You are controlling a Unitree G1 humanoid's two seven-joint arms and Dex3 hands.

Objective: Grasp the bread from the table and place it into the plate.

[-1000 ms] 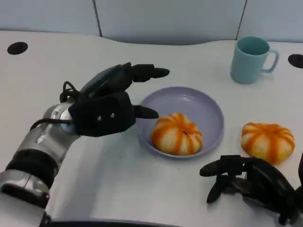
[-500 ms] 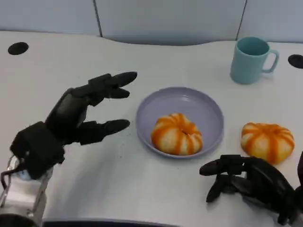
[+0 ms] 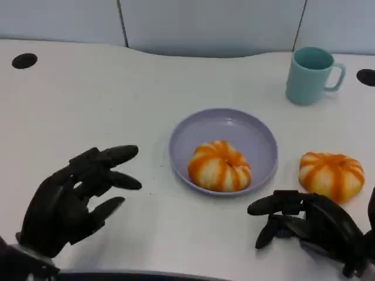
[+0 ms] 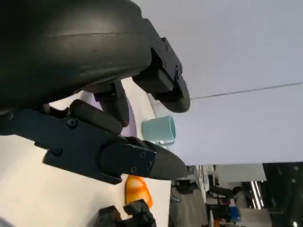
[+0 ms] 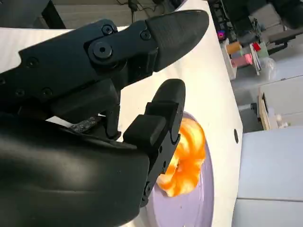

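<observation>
A white counter [image 3: 88, 93] with a smooth matte top carries a lavender plate [image 3: 258, 132] at its middle, and an orange-and-white striped bread roll [image 3: 219, 166] lies inside the plate toward its near rim. A second striped bread roll [image 3: 331, 174] sits directly on the counter just beside the plate, on the robot's right. A pale teal mug [image 3: 312, 74] stands upright at the far right, well apart from the plate, its handle turned to the right. Two dark round holes [image 3: 24, 61] are set into the counter top, one at the far left and one at the far right edge. Pale grey wall panels [image 3: 205, 23] with thin vertical seams close off the space behind the curved far edge of the counter.

The left robot hand [image 3: 73, 196] hovers at the near left, fingers apart and holding nothing, pointed toward the plate. The right robot hand [image 3: 307, 225] rests low at the near right, just in front of the bread on the counter, fingers loosely curved and spread, nothing in them. The right wrist view shows cluttered shelving beyond the counter.
</observation>
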